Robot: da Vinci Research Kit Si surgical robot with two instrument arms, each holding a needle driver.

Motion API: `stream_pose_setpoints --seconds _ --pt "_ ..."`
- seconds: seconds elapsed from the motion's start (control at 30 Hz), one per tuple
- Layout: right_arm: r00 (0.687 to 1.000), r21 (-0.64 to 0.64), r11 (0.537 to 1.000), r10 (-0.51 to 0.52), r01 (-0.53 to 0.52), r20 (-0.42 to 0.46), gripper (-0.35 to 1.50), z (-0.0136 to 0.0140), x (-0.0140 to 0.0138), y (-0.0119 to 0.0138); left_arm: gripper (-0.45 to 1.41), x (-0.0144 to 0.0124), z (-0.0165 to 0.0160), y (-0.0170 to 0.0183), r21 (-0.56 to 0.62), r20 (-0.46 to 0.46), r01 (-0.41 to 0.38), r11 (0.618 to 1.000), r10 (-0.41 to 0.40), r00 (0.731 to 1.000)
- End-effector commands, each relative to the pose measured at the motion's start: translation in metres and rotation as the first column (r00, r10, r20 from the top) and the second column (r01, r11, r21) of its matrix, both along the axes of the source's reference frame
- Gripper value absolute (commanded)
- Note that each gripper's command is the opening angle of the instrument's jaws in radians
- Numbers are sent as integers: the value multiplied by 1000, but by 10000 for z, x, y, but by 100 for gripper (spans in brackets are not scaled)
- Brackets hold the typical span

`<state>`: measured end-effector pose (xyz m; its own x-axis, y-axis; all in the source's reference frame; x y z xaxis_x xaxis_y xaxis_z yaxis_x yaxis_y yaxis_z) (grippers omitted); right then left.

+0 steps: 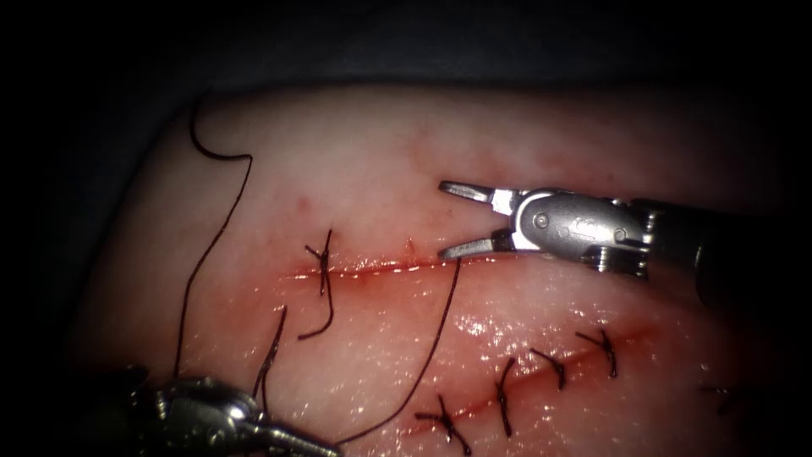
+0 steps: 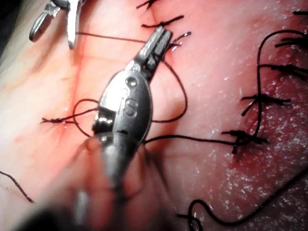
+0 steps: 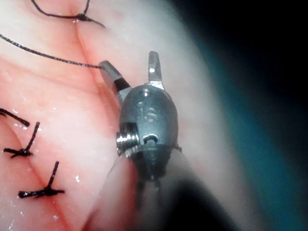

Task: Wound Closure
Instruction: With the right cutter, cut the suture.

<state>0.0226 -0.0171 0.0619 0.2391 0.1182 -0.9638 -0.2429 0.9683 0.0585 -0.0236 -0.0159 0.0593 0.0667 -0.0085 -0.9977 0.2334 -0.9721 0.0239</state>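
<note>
The tissue (image 1: 524,135) carries an open cut (image 1: 381,269) running left to right, with one knotted stitch (image 1: 324,264) at its left end. My right tool (image 1: 441,220) comes in from the right with its jaws open and holds nothing; its lower jaw tip rests at the cut. The thread (image 1: 423,355) has its free end at that tip and runs down-left to my left tool (image 1: 326,448), whose jaws are shut on it (image 2: 161,36). The same thread (image 3: 48,55) meets the right tool (image 3: 129,61) at one jaw tip.
A second cut (image 1: 541,372) below and to the right is closed by several dark stitches. A long loose strand (image 1: 211,245) curls over the tissue's left side. Red fluid wets the surface around both cuts. Dark cloth (image 1: 423,42) lies beyond the tissue's far edge.
</note>
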Motion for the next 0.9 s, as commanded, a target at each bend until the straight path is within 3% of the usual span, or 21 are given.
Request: stream_pose_setpoints --seconds 0.03,0.1,0.13,0.2,0.23,0.47,0.57,0.7,0.77,0.8,0.83,0.9 --pt "1000 -6 1000 0 0 -2 140 1 9 9 -45 -7 15 -3 8 -18 -19 1000 19 1000" --pt "1000 -9 1000 2 -2 -2 142 1 7 12 -43 -8 31 -15 28 -57 -56 998 57 997" --pt "1000 -9 1000 7 -7 -4 142 1 7 14 37 -10 45 -27 46 -109 -99 994 103 989" --pt "1000 -9 1000 10 -10 -5 143 1 7 15 62 -11 52 -35 62 -147 -128 990 136 980" --pt "1000 -13 1000 9 -9 -4 143 1 6 16 59 -11 54 -40 73 -161 -135 988 146 976" --pt "999 -45 998 40 -40 -6 147 -6 -21 44 83 2 41 -77 101 -239 -259 960 277 931" --pt "999 -54 998 42 -42 0 147 -9 -29 51 91 17 19 -77 100 -226 -281 955 297 928" --pt "999 -53 998 42 -42 0 147 -9 -30 52 96 45 -22 -72 104 -204 -307 946 322 924" --pt "999 -56 998 43 -43 0 147 -7 -28 51 89 78 -47 -59 105 -149 -363 926 375 915" --pt "999 -57 997 46 -46 -1 147 -7 -27 50 88 91 -53 -51 103 -158 -352 930 365 918" --pt "999 -59 997 47 -47 0 147 -5 -26 49 111 109 -61 -37 96 -188 -318 943 331 925" --pt "999 -61 997 48 -48 1 147 -4 -24 47 111 121 -66 -14 91 -274 -222 971 239 932"
